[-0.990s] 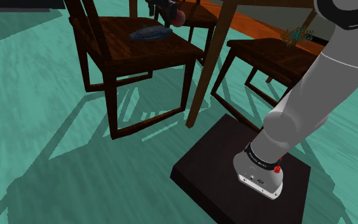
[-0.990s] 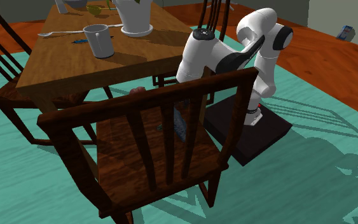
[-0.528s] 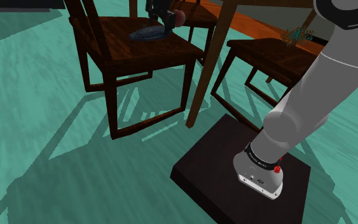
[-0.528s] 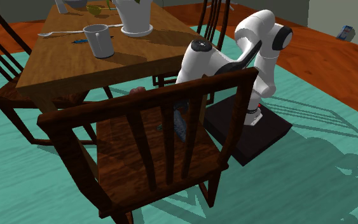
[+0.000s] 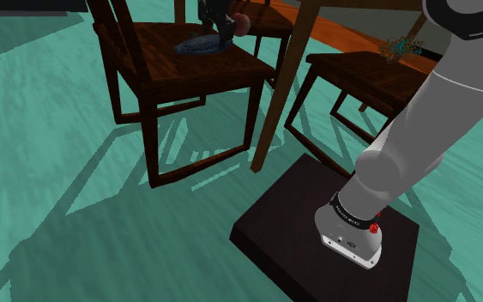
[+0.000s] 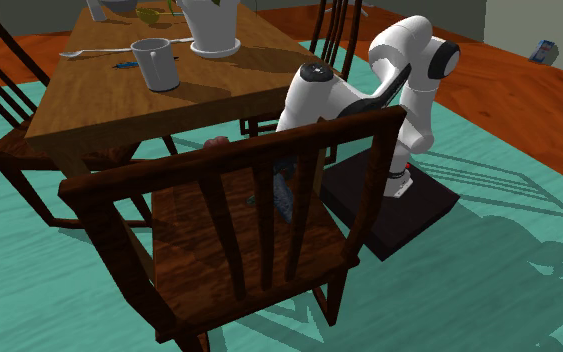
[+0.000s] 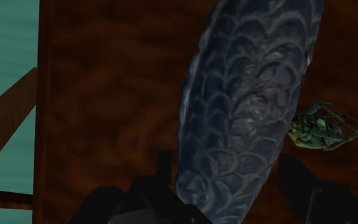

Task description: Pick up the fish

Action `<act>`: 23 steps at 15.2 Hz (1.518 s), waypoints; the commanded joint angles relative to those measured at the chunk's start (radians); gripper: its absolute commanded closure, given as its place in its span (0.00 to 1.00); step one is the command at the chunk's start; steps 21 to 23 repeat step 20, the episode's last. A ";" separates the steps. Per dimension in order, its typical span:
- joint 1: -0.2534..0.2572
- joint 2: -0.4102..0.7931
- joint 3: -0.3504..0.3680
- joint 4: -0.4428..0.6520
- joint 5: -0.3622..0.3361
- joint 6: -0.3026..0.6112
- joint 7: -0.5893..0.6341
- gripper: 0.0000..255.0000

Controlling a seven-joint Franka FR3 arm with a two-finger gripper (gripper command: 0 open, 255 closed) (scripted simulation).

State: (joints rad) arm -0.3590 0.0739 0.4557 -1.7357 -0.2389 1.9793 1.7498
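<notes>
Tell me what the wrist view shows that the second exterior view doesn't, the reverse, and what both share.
Wrist view: the fish and its scales up close, with the claw and its open fingers either side of it. Second exterior view: the table with a mug, the white arm, its dark stand and the chair's slatted back. Both: the dark fish lying on the brown chair seat.

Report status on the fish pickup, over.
Status: gripper low over chair seat, fingers open astride fish. Not yet lifted. Small green thing beside it.
</notes>
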 commanded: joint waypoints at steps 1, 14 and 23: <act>0.000 0.002 0.000 -0.001 0.000 0.000 0.000 1.00; 0.007 0.013 0.005 0.160 0.004 -0.149 -0.024 1.00; 0.013 0.026 0.008 0.231 0.000 -0.209 -0.031 1.00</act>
